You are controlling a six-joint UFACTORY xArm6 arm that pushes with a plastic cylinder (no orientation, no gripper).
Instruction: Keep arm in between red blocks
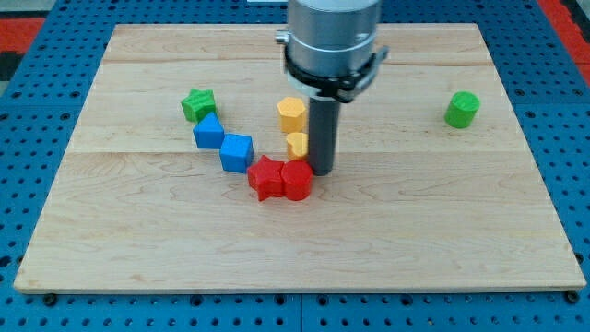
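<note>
Although the two red blocks sit touching each other just below the frame's centre, my tip (322, 171) rests beside them, against the upper right edge of the red cylinder-like block (297, 181), not between it and the red star-shaped block (265, 177). So the task looks unfinished: the pair has no gap, and the tip would need to wedge in between them. The rod has no jaws and holds nothing. Counted: two red, two blue blocks (223, 142) at centre-left, two yellow blocks (293, 124) (the lower one partly hidden, shape unclear), and two green, one green star (197, 104) upper left, one green cylinder (462, 109) upper right, all on the wooden board (442, 231)
</note>
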